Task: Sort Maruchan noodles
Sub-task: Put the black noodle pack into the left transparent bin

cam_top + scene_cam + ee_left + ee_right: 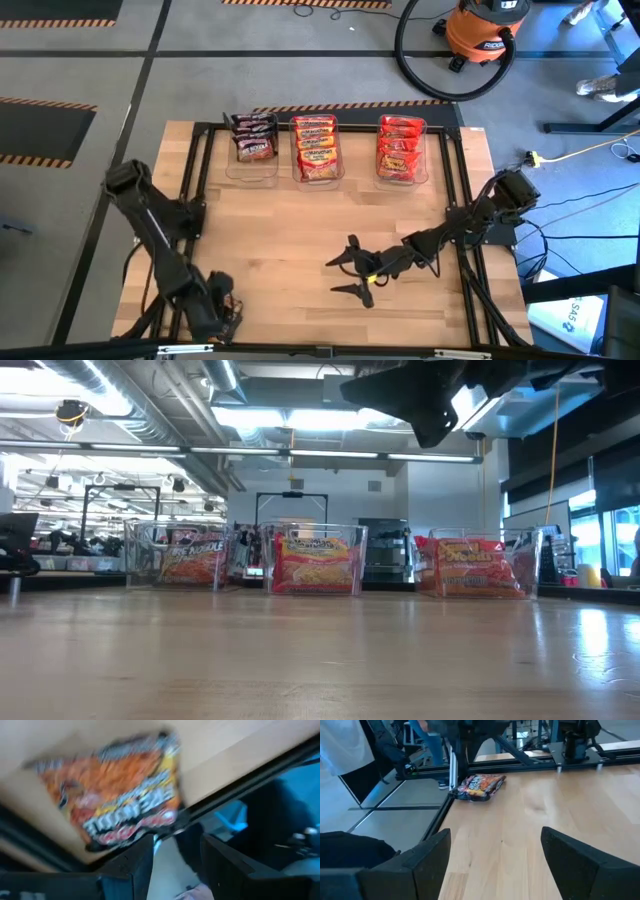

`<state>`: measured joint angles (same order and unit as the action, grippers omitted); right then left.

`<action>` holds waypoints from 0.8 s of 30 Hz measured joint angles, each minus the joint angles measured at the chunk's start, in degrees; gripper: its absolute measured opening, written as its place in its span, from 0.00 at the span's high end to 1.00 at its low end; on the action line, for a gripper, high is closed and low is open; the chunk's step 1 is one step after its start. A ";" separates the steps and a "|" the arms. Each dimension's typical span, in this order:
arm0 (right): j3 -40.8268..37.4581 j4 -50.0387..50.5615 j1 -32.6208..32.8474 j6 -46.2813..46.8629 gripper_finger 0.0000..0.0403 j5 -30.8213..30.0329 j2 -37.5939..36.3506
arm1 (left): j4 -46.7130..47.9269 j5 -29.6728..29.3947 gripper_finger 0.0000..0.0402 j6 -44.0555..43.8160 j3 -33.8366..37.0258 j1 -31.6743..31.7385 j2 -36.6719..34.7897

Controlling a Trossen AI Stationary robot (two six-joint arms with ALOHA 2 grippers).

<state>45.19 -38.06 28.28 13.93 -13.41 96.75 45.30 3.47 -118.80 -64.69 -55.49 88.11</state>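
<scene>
Three clear tubs stand in a row at the table's far side. They hold dark packets [252,138], orange-yellow packets [316,148] and red packets [400,150]. One orange-red packet [480,786] lies flat at the table's near left corner, one end over the black frame rail; it also shows in the left wrist view [115,790]. My left gripper [177,840] is open just above that end, and in the high view [218,305] it hides the packet. My right gripper [348,273] is open and empty above the table's middle, pointing left. My left gripper has one fingertip [145,845] above the packet's end [150,827] over the rail. I cannot tell whether it touches the packet.
A black frame [200,180] runs around the table's edges, with the arm bases at its sides. Bare wood [300,230] lies between the tubs and my right gripper. A person [350,745] stands beyond the table's left side. An orange shop vacuum [485,30] sits on the floor behind the table.
</scene>
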 joint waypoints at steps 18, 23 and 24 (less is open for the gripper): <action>0.00 -0.04 0.25 0.86 0.28 -1.62 0.00 | 0.29 1.58 0.61 -3.92 0.02 -3.23 11.85; 0.00 -0.02 0.19 0.24 0.28 -1.62 0.00 | 2.56 -0.58 0.61 8.44 -0.04 -2.02 12.63; 0.00 -0.02 0.19 -0.30 0.28 -1.61 0.00 | 2.77 -1.89 0.61 12.58 -0.07 -1.70 12.66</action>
<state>45.19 -38.09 28.47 13.64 -15.02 96.75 48.07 1.58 -106.22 -64.75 -57.19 100.77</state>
